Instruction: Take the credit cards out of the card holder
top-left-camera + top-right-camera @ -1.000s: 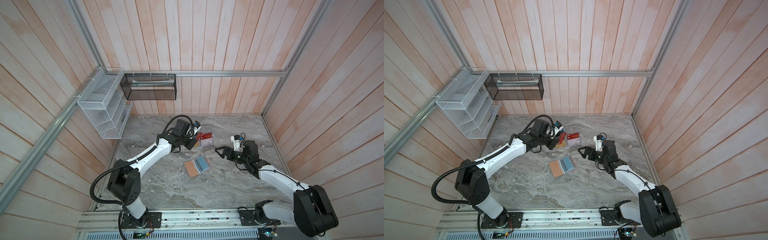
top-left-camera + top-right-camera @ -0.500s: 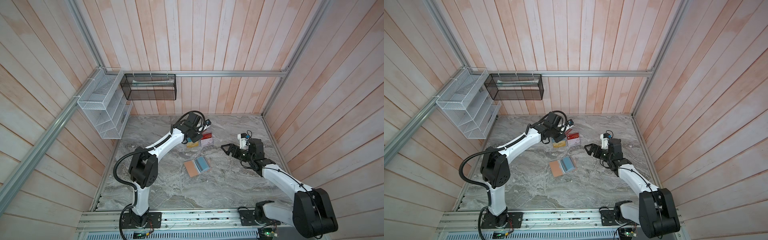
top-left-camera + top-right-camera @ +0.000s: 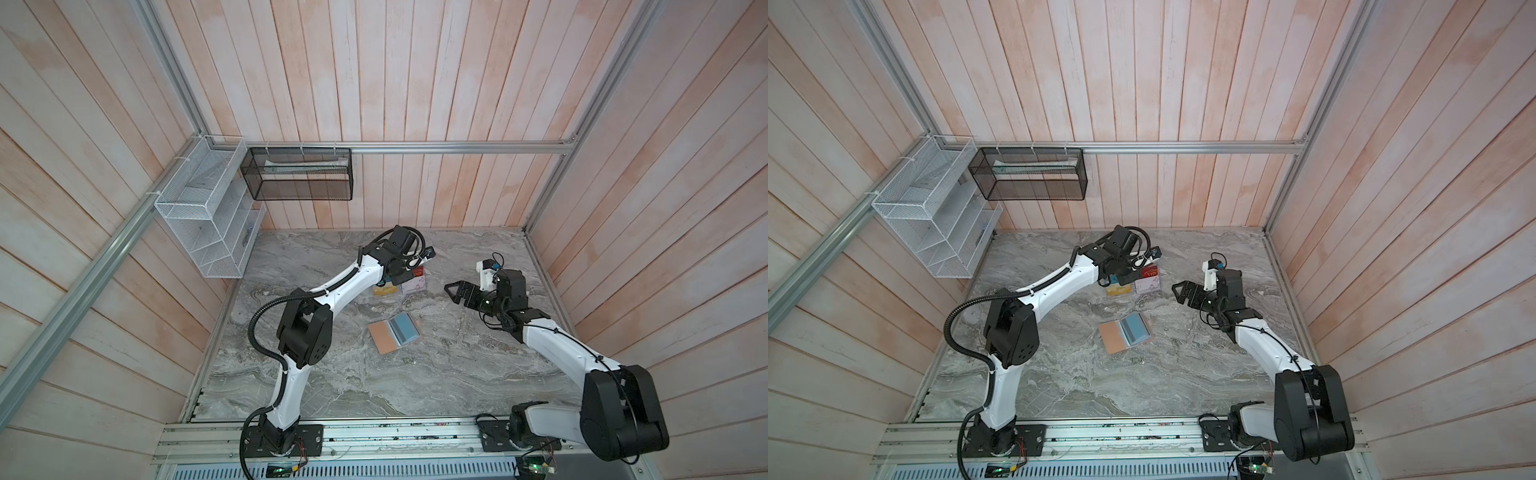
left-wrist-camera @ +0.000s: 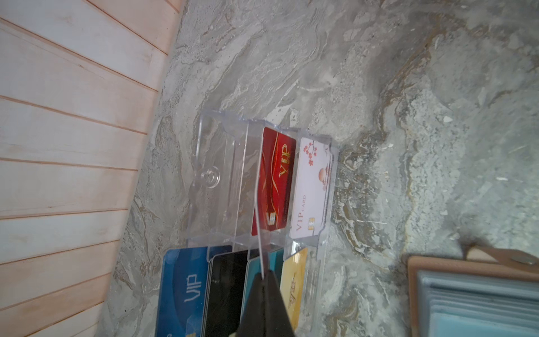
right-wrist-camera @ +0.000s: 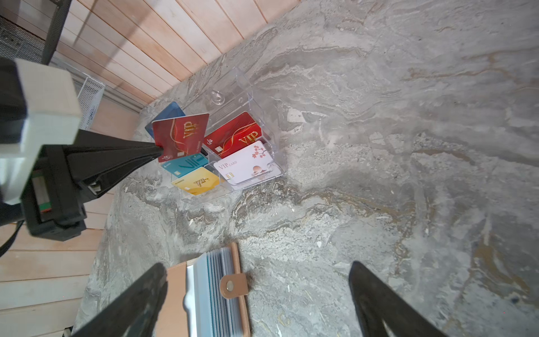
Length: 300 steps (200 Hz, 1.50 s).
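Note:
The tan card holder (image 3: 383,340) lies open on the marble, a blue-grey striped card (image 3: 405,330) showing in its clear sleeves; both top views show it (image 3: 1113,338). My left gripper (image 4: 265,273) is shut on a red VIP credit card (image 5: 180,137), held upright just above the clear acrylic card stand (image 5: 233,87). In the left wrist view that card shows edge-on as a thin pale line (image 4: 258,210). My right gripper (image 5: 256,267) hangs open with nothing between its fingers, over bare marble beyond the holder's snap-tab edge (image 5: 233,286) and to the right of the stand (image 3: 413,286).
The acrylic stand (image 4: 221,175) holds red, white, blue, black, teal and yellow cards. A white wire rack (image 3: 199,216) and a black mesh basket (image 3: 299,174) hang on the back-left walls. Wooden walls close in the marble table (image 3: 353,386) on three sides.
My left arm has swung right and back, carrying the red card over the acrylic stand, with its elbow raised. My right gripper has drawn slightly back and to the right, still open.

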{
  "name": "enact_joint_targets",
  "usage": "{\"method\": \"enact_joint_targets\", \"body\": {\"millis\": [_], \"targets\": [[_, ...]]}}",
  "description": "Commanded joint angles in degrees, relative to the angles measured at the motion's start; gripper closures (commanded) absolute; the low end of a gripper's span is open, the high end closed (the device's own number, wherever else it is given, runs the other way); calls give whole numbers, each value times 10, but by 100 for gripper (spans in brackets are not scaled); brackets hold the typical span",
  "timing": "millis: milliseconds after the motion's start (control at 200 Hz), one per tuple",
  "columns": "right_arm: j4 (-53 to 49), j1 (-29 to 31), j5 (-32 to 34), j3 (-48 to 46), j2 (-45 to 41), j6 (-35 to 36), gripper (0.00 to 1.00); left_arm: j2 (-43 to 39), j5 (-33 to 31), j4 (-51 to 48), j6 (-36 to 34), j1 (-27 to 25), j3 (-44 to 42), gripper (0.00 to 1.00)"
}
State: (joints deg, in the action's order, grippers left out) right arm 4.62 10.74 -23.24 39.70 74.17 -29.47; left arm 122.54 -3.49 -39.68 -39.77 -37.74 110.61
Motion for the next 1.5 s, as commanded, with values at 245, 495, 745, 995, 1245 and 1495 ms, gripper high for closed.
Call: {"method": "enact_joint_targets", "body": {"millis": [245,495,745,995,1245,1495], "targets": [[-34,-3,45,27,6,45,2,64,-23,-38,-47,-7,76,100],[-16,-4,39,18,9,44,2,86,-39,-41,-53,-12,83,100],[-6,-4,25,17,17,43,2,100,-54,-43,-68,-17,101,100],[7,-5,9,5,3,36,2,109,-69,-39,-84,-21,103,100],[20,-13,-2,-6,3,32,2,115,-85,-26,-100,-20,103,100],[29,-21,-9,-8,5,29,2,121,-101,-16,-118,-23,109,100]]}}
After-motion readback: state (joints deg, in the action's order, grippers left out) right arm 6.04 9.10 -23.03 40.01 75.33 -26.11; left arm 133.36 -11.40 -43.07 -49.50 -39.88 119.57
